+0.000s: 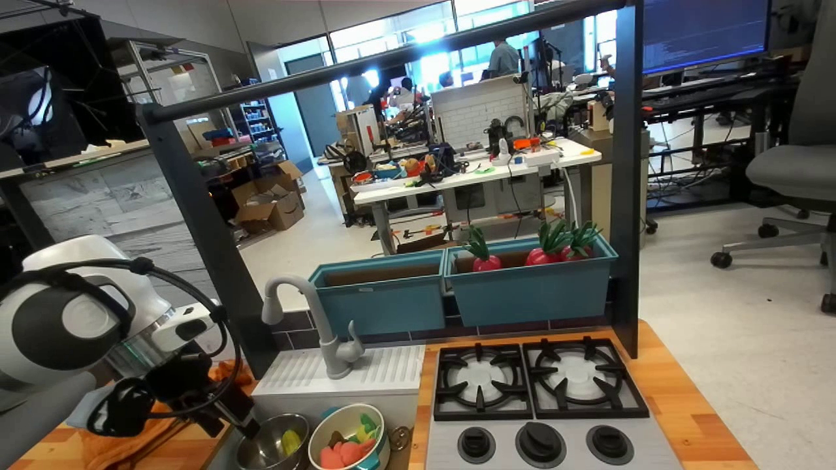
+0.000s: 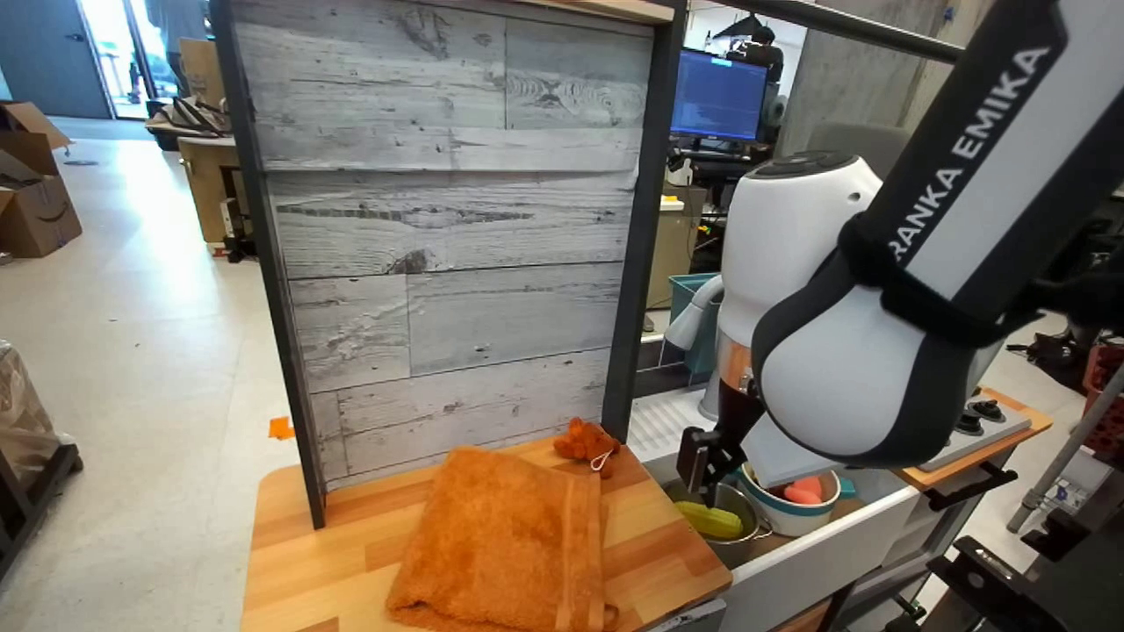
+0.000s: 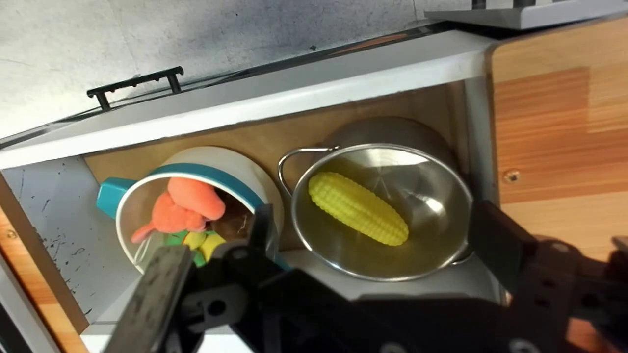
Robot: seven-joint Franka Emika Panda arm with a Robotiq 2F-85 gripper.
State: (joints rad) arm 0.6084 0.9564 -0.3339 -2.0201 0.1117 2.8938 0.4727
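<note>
While the arm [image 1: 65, 320] leaned over the sink [image 1: 401, 408], in an exterior view the gripper [image 1: 232, 427] hung above a metal pot [image 1: 264, 450]. In an exterior view, yellow corn [image 2: 709, 520] lay inside that pot, beneath the fingers [image 2: 696, 470]. In the wrist view those fingers stood wide apart, empty, with a white pot [image 3: 240, 166] near the metal one.

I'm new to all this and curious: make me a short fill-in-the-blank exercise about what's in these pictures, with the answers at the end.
The corn lying in the metal pot is ____ in colour.
The gripper holds nothing; its jaws are not shut but ____.
The orange towel lies on a counter made of ____.
The stove shows a row of ____ black knobs.

Missing words: yellow; open; wood; three.
</note>
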